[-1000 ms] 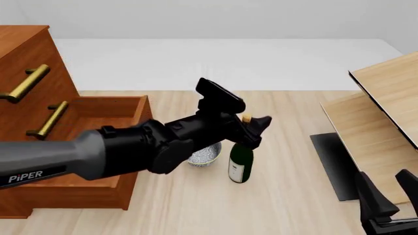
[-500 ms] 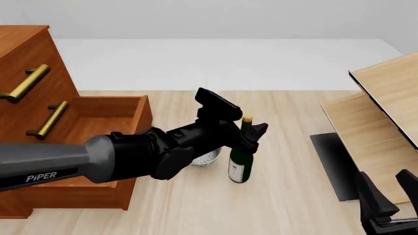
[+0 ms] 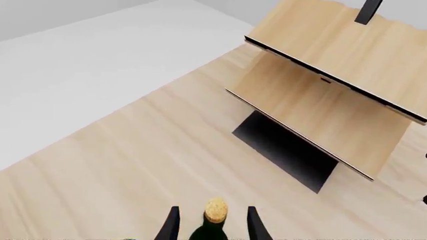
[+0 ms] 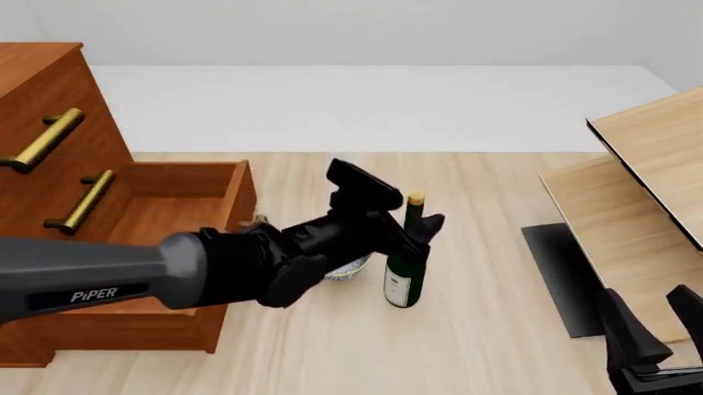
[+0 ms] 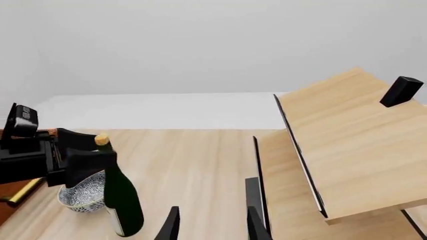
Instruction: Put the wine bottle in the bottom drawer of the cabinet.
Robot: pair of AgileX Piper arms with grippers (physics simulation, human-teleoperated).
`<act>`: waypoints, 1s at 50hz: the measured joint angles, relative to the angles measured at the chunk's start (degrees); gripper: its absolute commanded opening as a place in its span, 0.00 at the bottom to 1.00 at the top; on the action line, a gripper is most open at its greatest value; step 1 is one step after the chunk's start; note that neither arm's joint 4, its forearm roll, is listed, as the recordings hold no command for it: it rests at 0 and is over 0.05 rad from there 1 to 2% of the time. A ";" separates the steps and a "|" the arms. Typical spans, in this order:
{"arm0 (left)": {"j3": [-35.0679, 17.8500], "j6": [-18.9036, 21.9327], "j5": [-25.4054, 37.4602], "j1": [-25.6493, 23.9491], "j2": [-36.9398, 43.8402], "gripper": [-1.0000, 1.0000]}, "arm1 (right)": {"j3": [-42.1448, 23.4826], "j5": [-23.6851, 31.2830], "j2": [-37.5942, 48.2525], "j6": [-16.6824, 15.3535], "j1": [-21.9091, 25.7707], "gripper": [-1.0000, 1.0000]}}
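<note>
The wine bottle (image 4: 406, 276) stands upright on the table just right of the open bottom drawer (image 4: 165, 216) of the cabinet (image 4: 44, 107). My left gripper (image 4: 424, 230) is open, with its jaws on either side of the bottle's neck just below the cork. In the left wrist view the cork (image 3: 215, 210) sits between the two fingers (image 3: 171, 226) with gaps on both sides. My right gripper (image 4: 654, 329) is open and empty at the near right; it also shows in the right wrist view (image 5: 212, 216), which looks toward the bottle (image 5: 124, 200).
A grey speckled bowl (image 4: 349, 267) sits just left of the bottle, partly hidden by my left arm; it shows in the right wrist view (image 5: 83, 196). A pale wood panel structure (image 4: 648, 181) and a dark mat (image 4: 558, 276) stand at the right.
My left gripper has come down from the height of the cork to around the bottle's neck. The bottle and my right arm have not moved.
</note>
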 measured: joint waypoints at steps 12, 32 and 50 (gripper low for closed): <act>0.37 -0.69 -0.86 -0.46 1.45 1.00 | -0.02 0.06 -0.07 -0.04 -0.06 1.00; 0.13 -0.04 -0.46 -0.28 2.20 0.00 | -0.16 0.28 -0.17 -0.33 0.00 1.00; -0.49 1.66 1.62 -0.03 0.74 0.00 | -0.28 0.07 0.31 -0.76 0.04 1.00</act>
